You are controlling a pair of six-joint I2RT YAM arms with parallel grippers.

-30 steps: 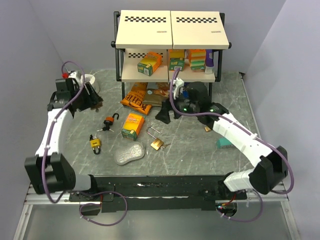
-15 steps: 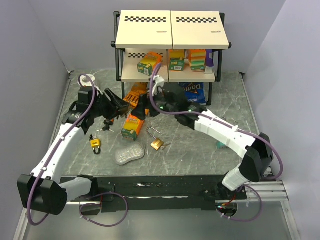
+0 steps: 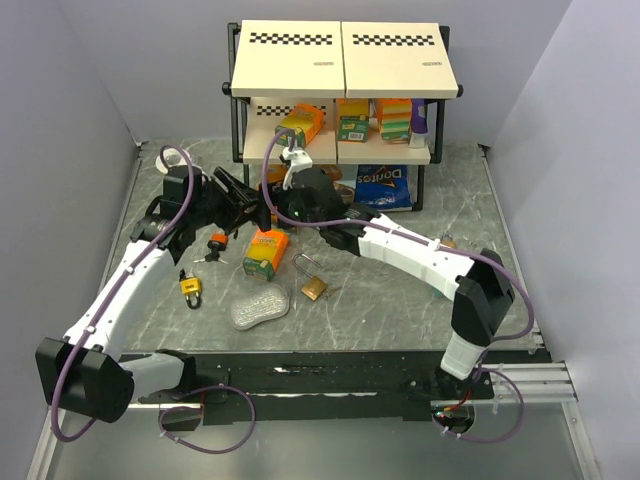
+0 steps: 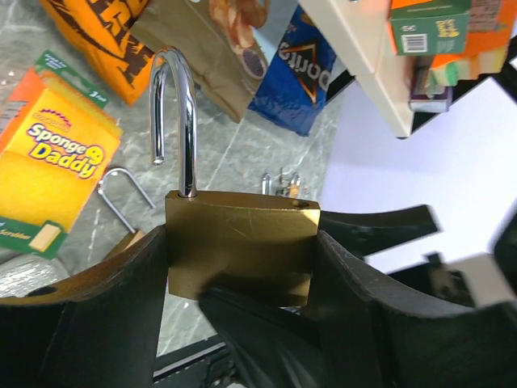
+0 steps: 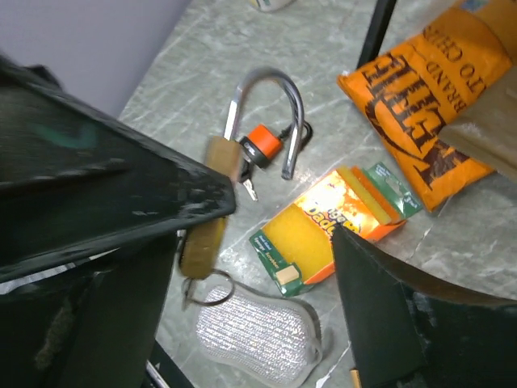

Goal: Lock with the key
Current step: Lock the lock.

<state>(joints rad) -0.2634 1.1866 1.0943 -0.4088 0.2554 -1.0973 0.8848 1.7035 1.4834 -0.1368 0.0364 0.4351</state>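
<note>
Step in hand: presenting the lock. Your left end effector (image 4: 242, 271) is clamped on the brass padlock (image 4: 241, 238), which it holds above the tabletop (image 3: 400, 300) with the shackle (image 4: 174, 105) swung off its hole. Your right end effector (image 5: 283, 218) hovers just beside it, jaws apart and empty. Next: pass the lock to your right end effector, seat the shackle, then turn the key; I cannot clearly locate the key.

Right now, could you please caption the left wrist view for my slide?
Left gripper holds a brass padlock, shackle open, sponge pack beyond.
</note>
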